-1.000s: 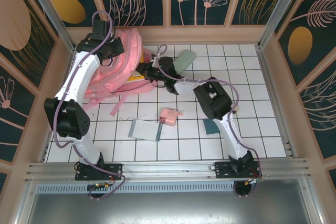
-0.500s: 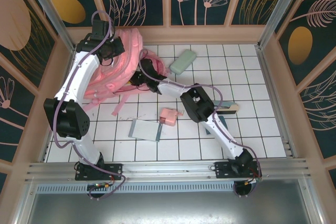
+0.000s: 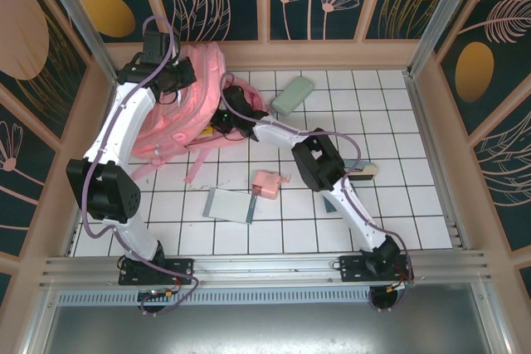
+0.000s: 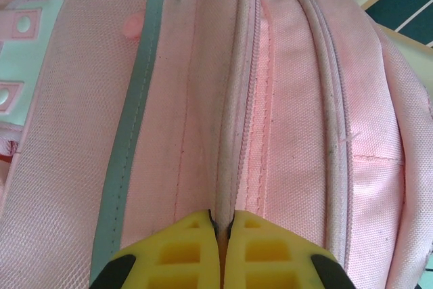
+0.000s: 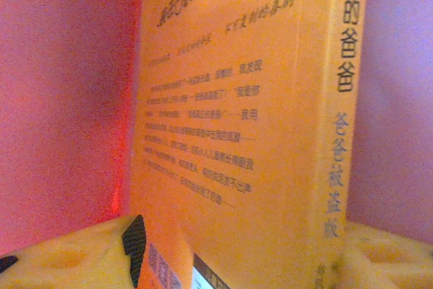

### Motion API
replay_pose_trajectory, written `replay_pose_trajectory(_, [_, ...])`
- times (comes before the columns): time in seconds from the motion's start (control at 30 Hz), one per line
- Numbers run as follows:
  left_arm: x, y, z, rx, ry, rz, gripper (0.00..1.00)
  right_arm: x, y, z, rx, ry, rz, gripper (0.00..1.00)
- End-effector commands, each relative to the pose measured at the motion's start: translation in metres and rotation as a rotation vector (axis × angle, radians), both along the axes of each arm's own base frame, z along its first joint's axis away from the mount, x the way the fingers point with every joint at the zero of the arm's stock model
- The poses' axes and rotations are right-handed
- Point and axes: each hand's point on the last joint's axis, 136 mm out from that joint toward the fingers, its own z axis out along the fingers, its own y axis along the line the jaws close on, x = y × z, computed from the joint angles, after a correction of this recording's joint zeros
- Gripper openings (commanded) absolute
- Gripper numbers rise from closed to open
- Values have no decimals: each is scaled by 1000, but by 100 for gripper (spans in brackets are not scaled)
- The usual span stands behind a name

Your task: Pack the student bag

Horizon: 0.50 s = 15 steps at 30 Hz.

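L gripper [image 3: 177,82], R gripper [image 3: 224,113] at pink bag [image 3: 178,122]

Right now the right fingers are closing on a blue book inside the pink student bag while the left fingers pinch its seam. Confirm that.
Not blue: the book is orange with printed text, as the right wrist view shows. The rest holds: the right fingers are closing on it inside the student bag, and the left fingers pinch its seam.

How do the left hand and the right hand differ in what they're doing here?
The left hand pinches a piped seam of the student bag from outside; the right hand is closing on an orange book. The left hand's fingers meet; the right hand's are spread across the book. Both have yellow fingers.
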Motion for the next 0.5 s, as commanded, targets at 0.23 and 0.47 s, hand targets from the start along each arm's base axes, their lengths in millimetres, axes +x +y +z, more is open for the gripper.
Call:
replay_pose_trajectory(0.23, [0,-7,53,-58,-165,-26,0,-4,-16,-5,-82,26,-25,0])
replay_pose_trajectory(0.47, [-2,-16,50,-115,-156,-49,0,-7,22,21,181,42,33,0])
